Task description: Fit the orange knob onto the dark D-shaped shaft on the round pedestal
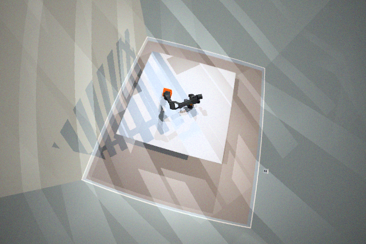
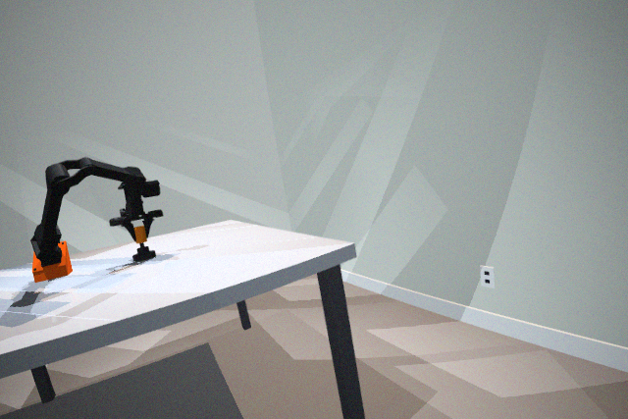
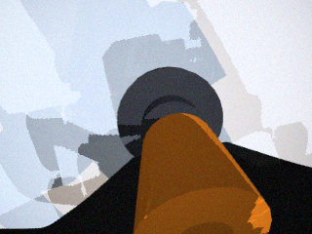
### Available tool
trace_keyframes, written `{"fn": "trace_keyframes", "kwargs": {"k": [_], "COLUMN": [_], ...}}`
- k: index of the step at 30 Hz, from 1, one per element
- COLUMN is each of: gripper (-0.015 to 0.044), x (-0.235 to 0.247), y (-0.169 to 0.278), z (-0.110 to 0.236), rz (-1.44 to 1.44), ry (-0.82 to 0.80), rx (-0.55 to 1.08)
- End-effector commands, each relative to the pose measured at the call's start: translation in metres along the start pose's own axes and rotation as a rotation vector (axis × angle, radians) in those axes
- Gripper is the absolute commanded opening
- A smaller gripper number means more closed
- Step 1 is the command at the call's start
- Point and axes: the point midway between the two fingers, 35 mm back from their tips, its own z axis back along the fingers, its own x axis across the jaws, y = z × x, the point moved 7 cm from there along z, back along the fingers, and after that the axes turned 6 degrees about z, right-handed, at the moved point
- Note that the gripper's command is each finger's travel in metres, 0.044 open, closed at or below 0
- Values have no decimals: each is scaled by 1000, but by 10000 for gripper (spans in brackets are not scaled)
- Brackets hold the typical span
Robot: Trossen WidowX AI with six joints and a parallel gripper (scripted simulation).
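Observation:
My gripper (image 2: 140, 233) is shut on the orange knob (image 2: 140, 234) (image 3: 195, 202) and holds it upright just above the round dark pedestal (image 2: 143, 254) (image 3: 195, 94). In the wrist view the knob covers the shaft and the near part of the pedestal, so the shaft is hidden. In the exterior view the knob's lower end sits right over the pedestal's top; I cannot tell if it touches. In the top view the knob (image 1: 190, 106) is hidden under the gripper.
The arm's orange base (image 2: 50, 267) (image 1: 167, 91) stands on the white table (image 2: 243, 262) (image 1: 206, 135), left of the pedestal. The table's front edge and right corner lie well off from the gripper.

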Motion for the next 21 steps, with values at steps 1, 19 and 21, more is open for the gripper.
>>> {"fn": "trace_keyframes", "kwargs": {"k": [1,19,21], "gripper": [0,0,0], "x": [0,2,2], "y": [0,0,0], "z": [0,-3,-3], "rz": [5,5,5], "ry": [4,4,4], "rx": [2,2,2]}}
